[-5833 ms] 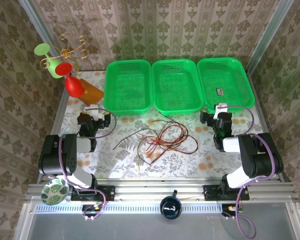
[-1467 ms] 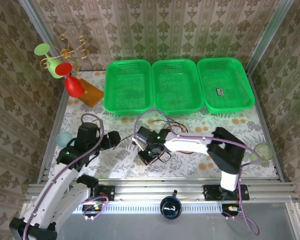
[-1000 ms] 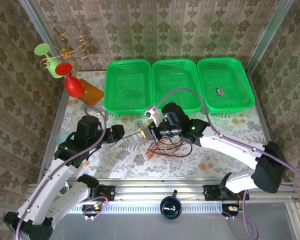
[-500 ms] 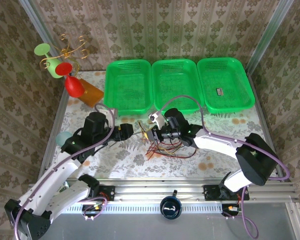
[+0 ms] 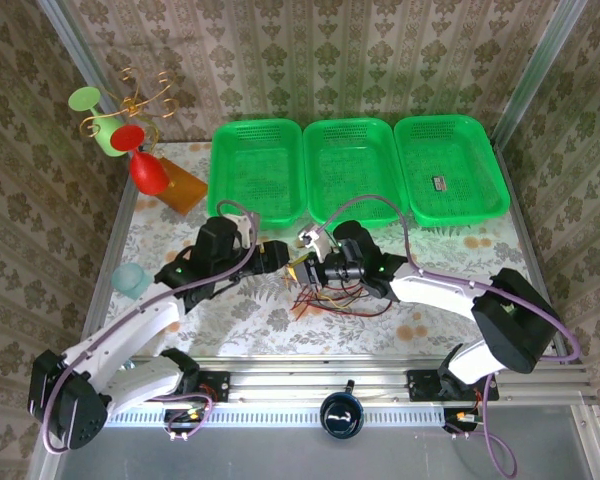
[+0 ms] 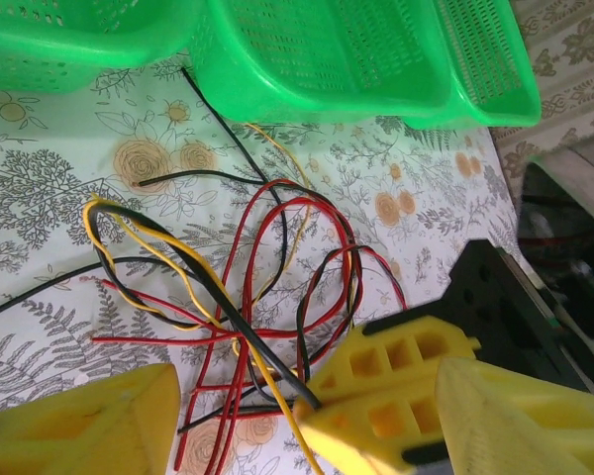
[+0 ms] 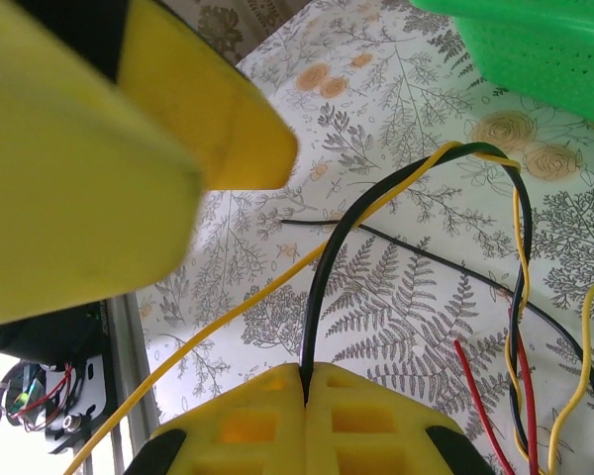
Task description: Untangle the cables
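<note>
Though left fingers (image 6: pixel 79 426) apart, right fingers (image 7: pixel 247 426) tight on black cable (image 7: pixel 322 287); floral tablecloth (image 5: pixel 230 310), wallpaper (image 5: pixel 330 60).

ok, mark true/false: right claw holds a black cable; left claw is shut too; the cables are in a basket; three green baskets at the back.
The right claw is shut on a black cable: true.
The left claw is shut too: false, it stands open, gripping nothing.
The cables lie in a basket: false, they lie on the table before the baskets.
Three green baskets line the far side: true.
</note>
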